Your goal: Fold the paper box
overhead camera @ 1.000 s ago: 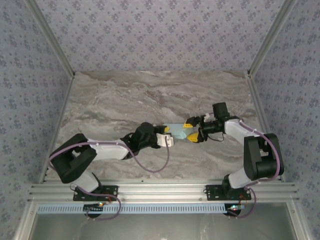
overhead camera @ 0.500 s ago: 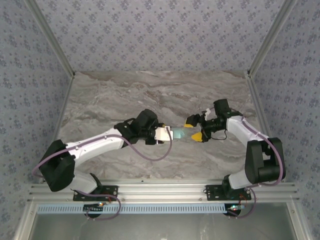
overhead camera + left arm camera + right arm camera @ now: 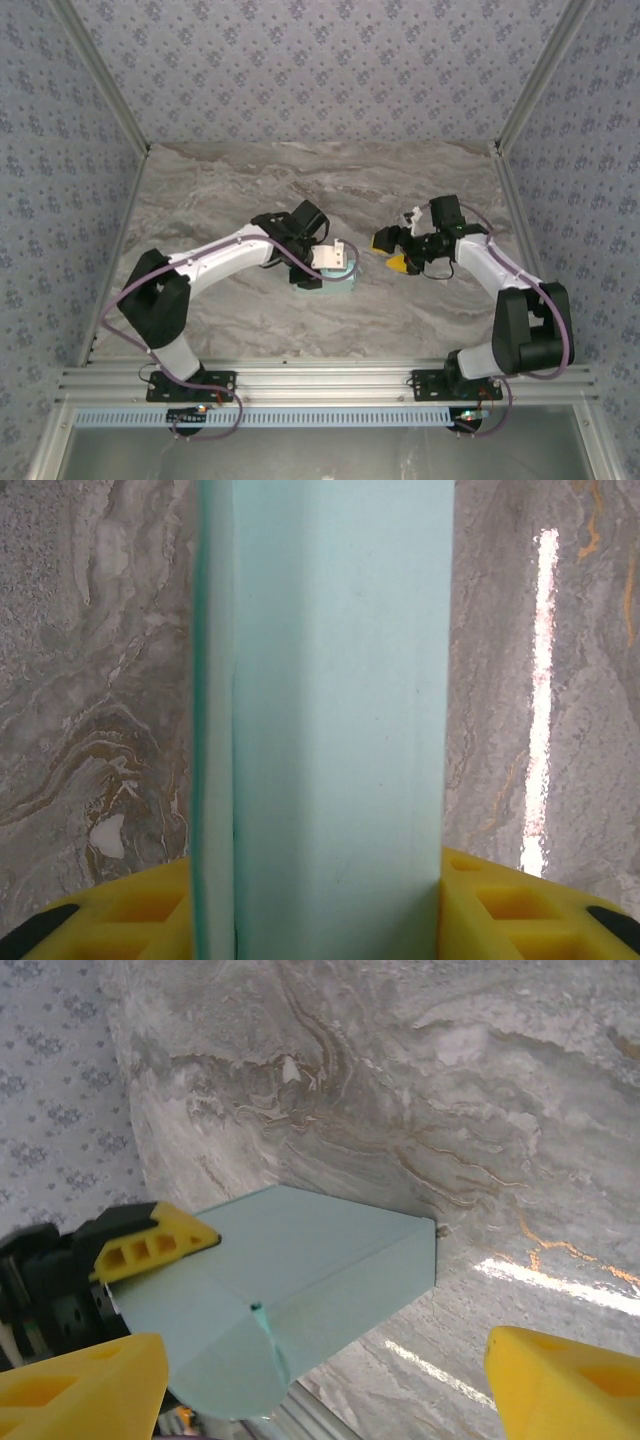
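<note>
Released by the right fingers [image 3: 565, 1380], which now stand wide just beside it, the paper box [image 3: 340, 278] has shifted left and nearer. The left fingers [image 3: 505, 905] grip its two sides, mid-table [image 3: 230, 190].

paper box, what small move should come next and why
Probably move the open right gripper toward the light aqua-blue card paper box and press its rounded end flap shut: that flap looks untucked, and the left gripper clamps the box across its sides.
</note>
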`<action>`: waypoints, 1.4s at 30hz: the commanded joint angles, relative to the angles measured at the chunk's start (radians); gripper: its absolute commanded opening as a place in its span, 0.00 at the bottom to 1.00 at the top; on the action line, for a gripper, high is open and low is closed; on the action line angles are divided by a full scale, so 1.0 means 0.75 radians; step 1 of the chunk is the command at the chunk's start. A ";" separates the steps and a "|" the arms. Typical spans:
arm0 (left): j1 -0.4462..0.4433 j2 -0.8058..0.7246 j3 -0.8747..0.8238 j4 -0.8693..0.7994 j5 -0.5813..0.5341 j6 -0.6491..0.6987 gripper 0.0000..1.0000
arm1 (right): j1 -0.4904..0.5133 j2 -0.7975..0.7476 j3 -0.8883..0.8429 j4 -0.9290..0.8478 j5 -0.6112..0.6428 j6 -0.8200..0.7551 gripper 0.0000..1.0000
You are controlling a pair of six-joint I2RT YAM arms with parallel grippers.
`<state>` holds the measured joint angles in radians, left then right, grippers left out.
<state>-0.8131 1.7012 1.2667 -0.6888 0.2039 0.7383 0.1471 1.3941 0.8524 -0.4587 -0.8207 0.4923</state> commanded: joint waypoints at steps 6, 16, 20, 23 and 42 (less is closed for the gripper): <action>0.006 0.023 0.038 -0.072 0.091 -0.033 0.65 | 0.041 -0.124 -0.054 0.028 0.136 -0.134 0.84; 0.062 -0.107 0.056 -0.014 0.194 -0.090 0.99 | 0.217 -0.171 -0.089 0.113 0.448 -0.179 0.83; 0.085 -0.231 0.006 0.088 0.234 -0.139 0.99 | 0.274 -0.300 -0.197 0.338 0.558 -0.249 0.84; 0.107 -0.329 -0.042 0.145 0.279 -0.169 0.99 | 0.307 -0.409 -0.240 0.402 0.606 -0.363 0.85; 0.239 -0.831 -0.565 0.625 0.189 -0.733 0.99 | 0.497 -0.455 -0.127 0.193 0.576 -0.964 0.84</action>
<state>-0.6308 1.1576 0.9306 -0.3866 0.2996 0.0982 0.4747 1.1076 0.7994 -0.3450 -0.3748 0.0273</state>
